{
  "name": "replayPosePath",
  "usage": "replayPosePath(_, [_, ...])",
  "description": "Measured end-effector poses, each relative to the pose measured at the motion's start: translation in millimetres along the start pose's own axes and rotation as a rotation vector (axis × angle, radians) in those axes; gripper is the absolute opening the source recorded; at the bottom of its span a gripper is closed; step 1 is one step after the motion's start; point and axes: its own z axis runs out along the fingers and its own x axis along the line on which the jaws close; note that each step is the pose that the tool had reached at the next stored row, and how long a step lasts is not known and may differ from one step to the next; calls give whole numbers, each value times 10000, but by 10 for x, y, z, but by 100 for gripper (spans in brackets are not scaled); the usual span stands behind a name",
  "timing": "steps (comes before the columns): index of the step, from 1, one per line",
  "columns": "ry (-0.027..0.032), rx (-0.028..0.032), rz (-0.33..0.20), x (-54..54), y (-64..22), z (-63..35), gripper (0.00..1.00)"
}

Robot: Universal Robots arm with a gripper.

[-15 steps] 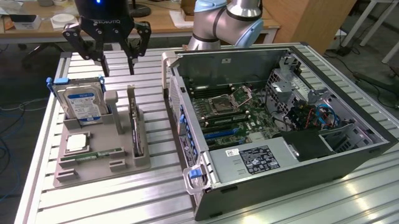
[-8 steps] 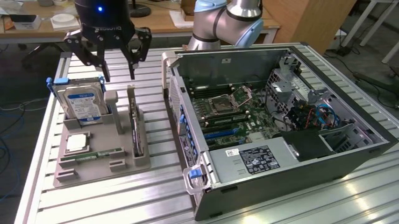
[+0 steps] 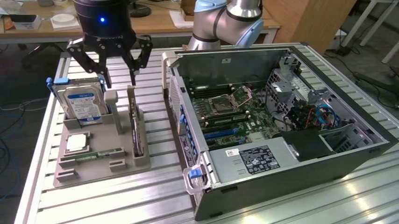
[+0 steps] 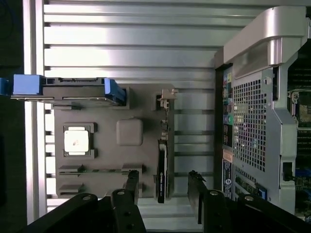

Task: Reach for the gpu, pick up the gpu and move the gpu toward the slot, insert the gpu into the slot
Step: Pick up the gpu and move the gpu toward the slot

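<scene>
The gpu (image 3: pixel 135 127) is a thin black card standing on edge in a groove of the grey holder (image 3: pixel 93 163), to the exterior view's left of the open computer case. My gripper (image 3: pixel 119 75) hangs open above the card's far end, not touching it, with nothing between its fingers. In the wrist view the gpu (image 4: pixel 162 170) appears edge-on, in line with the gap of my open gripper (image 4: pixel 164 194). Its silvery bracket (image 4: pixel 165 98) is at the end farther from the fingers. The slot (image 3: pixel 221 133) is a long blue connector on the green motherboard (image 3: pixel 249 114) inside the case.
A blue-labelled hard drive (image 3: pixel 81 100) stands upright in the holder beside the gpu, close to one finger. A silver CPU chip (image 3: pixel 76 142) and a green memory stick (image 3: pixel 93 155) lie in the holder too. The case wall (image 3: pixel 177 107) rises between holder and motherboard.
</scene>
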Motion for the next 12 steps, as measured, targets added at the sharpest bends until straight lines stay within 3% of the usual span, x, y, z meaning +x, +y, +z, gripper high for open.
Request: replayPosePath(12, [0, 0, -7, 3, -24, 176, 53])
